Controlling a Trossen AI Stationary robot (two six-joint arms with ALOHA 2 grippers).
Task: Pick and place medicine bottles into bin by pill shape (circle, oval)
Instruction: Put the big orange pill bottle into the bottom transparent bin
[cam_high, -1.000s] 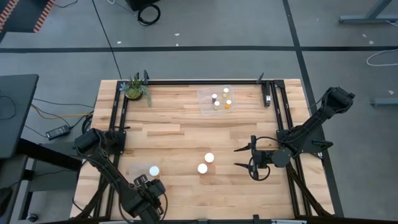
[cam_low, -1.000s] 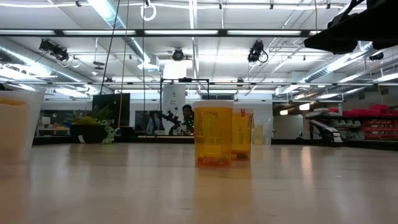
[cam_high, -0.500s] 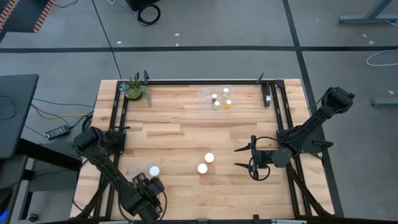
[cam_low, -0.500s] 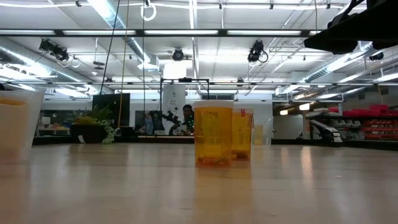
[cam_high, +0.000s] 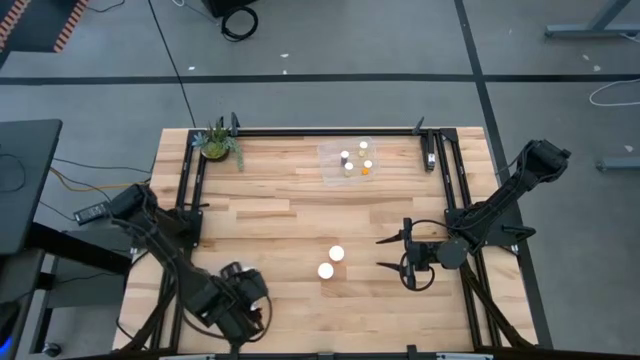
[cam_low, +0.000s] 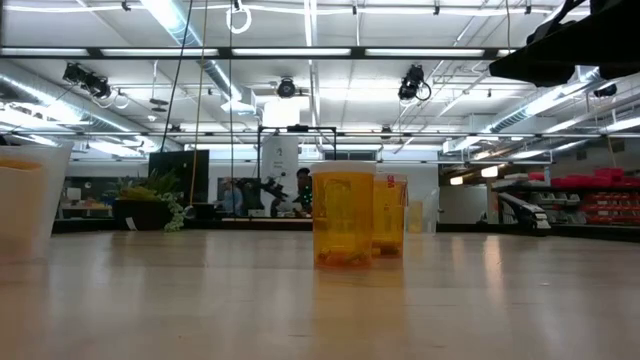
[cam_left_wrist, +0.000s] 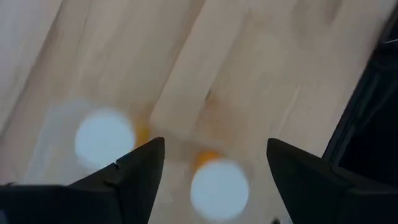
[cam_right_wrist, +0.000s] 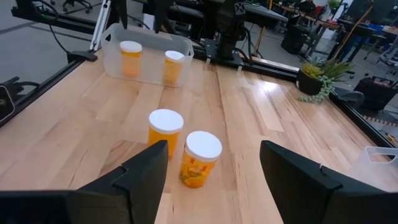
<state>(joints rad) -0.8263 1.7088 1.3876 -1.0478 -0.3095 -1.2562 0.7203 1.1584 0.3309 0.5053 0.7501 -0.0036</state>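
Where the two white-capped bottles (cam_high: 329, 262) stand side by side near the middle of the bench (cam_high: 290, 215), take them as your landmark. Your right gripper (cam_high: 392, 252) sits just to the right of them, well above the wood, fingers (cam_right_wrist: 140, 171) spread wide and holding nothing; its wrist view frames both bottles ahead of the open gap. Your left gripper (cam_high: 243, 300) is well left of the pair, near the front edge of the bench, pointing down. Its wrist view shows fingers (cam_left_wrist: 134, 171) wide apart with a white-capped bottle (cam_left_wrist: 219, 188) between them, not gripped, and a second white cap (cam_left_wrist: 104, 138) just beside. Far behind the pair, a clear bin (cam_high: 350, 158) holds four small bottles. A potted plant (cam_high: 217, 143) stands at the back left corner.
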